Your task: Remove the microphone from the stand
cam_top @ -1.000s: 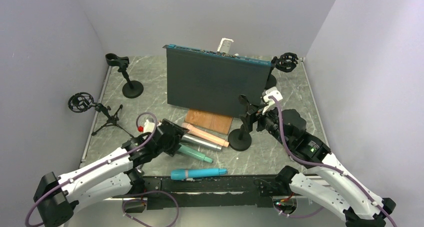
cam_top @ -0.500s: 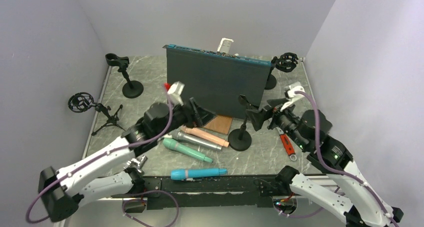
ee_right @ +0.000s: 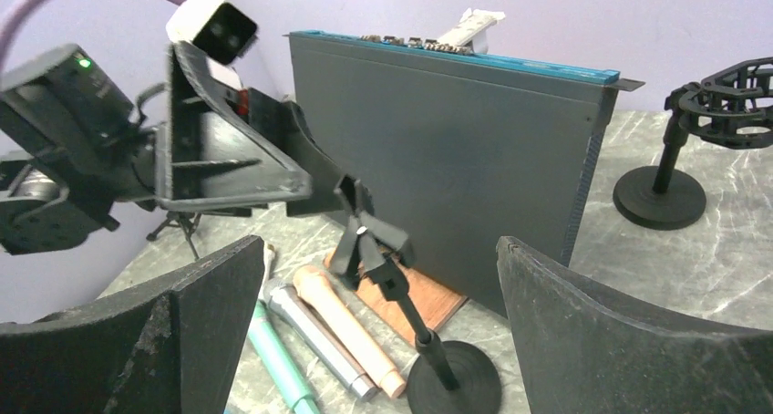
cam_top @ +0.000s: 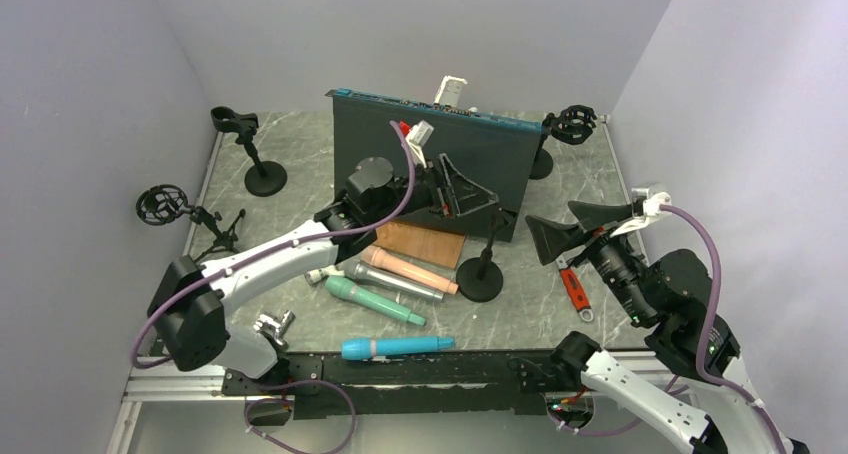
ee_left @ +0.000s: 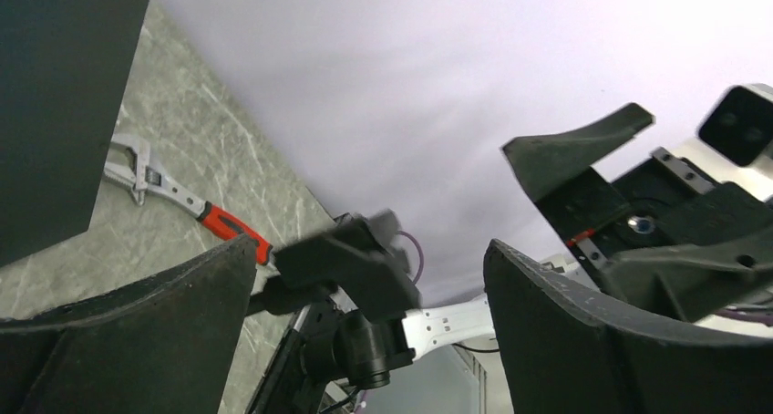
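The clip [ee_right: 363,236] of the middle microphone stand [cam_top: 481,277] looks empty, the microphones [cam_top: 410,270] lie on the table [cam_top: 600,174] left of its base, long axes left to right, and the released left hand [cam_top: 472,190] hangs nearer this clip than the released right hand [cam_top: 549,214].

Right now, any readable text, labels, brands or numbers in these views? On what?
No text is legible in any view.
White tag behind the dark panel: too small to read, may be blank.
Wrench: any marking is too small to read.
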`<state>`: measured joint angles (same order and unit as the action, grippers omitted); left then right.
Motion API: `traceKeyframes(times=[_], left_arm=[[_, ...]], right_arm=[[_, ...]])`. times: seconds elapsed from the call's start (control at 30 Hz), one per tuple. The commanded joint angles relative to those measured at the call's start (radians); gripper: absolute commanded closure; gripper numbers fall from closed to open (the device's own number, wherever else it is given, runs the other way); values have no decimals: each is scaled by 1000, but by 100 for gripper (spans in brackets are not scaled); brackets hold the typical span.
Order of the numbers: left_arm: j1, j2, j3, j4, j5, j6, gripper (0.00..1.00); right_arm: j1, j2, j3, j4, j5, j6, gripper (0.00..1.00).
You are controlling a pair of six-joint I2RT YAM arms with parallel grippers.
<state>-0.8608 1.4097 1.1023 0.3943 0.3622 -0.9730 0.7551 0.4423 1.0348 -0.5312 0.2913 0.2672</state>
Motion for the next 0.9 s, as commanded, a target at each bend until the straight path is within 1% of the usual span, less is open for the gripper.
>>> traceKeyframes(times=[0.0, 0.07, 0.13, 0.2, 0.3, 0.47, 0.53, 0.73, 0.87], left_arm=[[-11, 27, 44, 86, -10, -58, 4], [-13, 54, 51, 77, -14, -73, 7], [-16, 82, 61, 67, -7, -81, 13], [-18, 101, 54, 97, -5, -91, 15], [-20, 115, 43, 96, -22, -95, 23], [-22, 136, 35, 29, -55, -64, 48], [-23, 142, 22, 9, -67, -53, 60], [-56, 192, -53, -14, -90, -15, 74], [-74, 246, -129, 56, -82, -63, 79]], right_arm=[[0, -22, 33, -13, 43, 21, 0], [-1, -29, 28, -14, 47, 20, 0], [0, -30, 20, -9, 43, 17, 0], [-1, -30, 17, -9, 40, 17, 0], [0, -31, 16, -16, 44, 19, 0], [0, -43, 11, -21, 51, 20, 0], [0, -49, 10, -23, 57, 18, 0], [-2, -64, -5, -33, 76, 18, 0], [-1, -67, -16, -32, 76, 23, 0]])
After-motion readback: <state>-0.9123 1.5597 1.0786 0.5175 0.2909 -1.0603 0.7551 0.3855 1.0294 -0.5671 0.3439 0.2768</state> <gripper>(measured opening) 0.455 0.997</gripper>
